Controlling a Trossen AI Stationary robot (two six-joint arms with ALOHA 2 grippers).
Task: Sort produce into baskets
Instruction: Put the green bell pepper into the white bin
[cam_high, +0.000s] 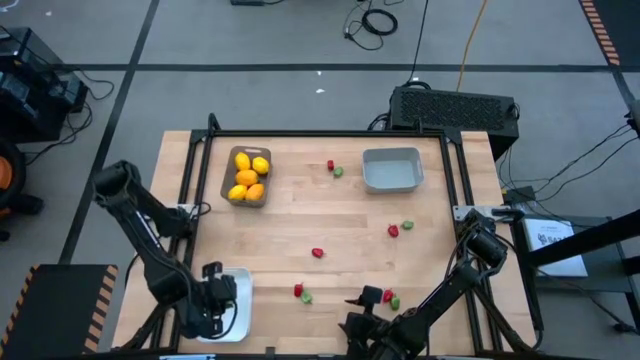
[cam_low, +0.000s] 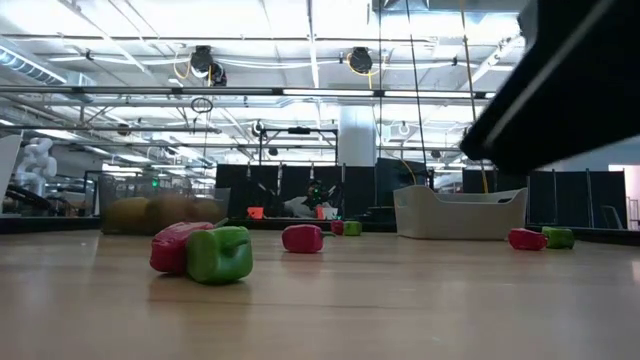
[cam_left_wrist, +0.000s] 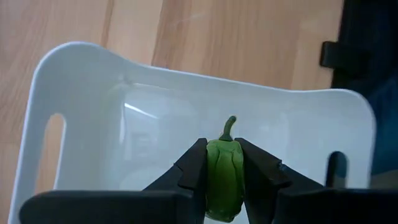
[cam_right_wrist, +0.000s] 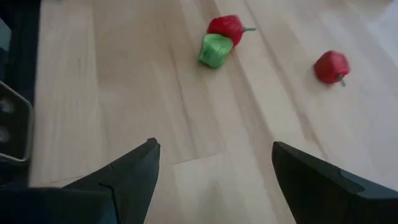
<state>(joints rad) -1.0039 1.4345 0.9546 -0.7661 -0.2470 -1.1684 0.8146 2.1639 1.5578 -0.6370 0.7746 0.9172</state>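
My left gripper (cam_left_wrist: 224, 163) is shut on a small green pepper (cam_left_wrist: 224, 177) and hangs over the white basket (cam_left_wrist: 81, 53) at the table's near left (cam_high: 240, 318). My right gripper (cam_right_wrist: 214, 146) stands open above bare wood at the near right (cam_high: 362, 298), with nothing between its fingers. A red and green pair (cam_right_wrist: 217, 38) and a lone red piece (cam_right_wrist: 331, 65) lie on the table beyond it. The brown basket (cam_high: 228, 170) at the far left holds yellow and orange fruits (cam_high: 248, 177). At the far right stands the grey-blue basket (cam_high: 392, 182). My left gripper pinches the green pepper by its two opposite sides (cam_left_wrist: 211, 174) between the two fingers (cam_left_wrist: 193, 165), its stem (cam_left_wrist: 230, 124) pointing away from the gripper. The fingers slant down from above. The pepper is lifted clear over the white basket's inside.
More red and green pieces lie scattered on the wood: one pair (cam_high: 335, 169) near the grey-blue basket, one pair (cam_high: 400, 228) at mid right, a red one (cam_high: 318, 253) in the middle, and a pair (cam_high: 392, 298) by my right gripper. A black frame (cam_high: 320, 133) runs along the table's far edge.
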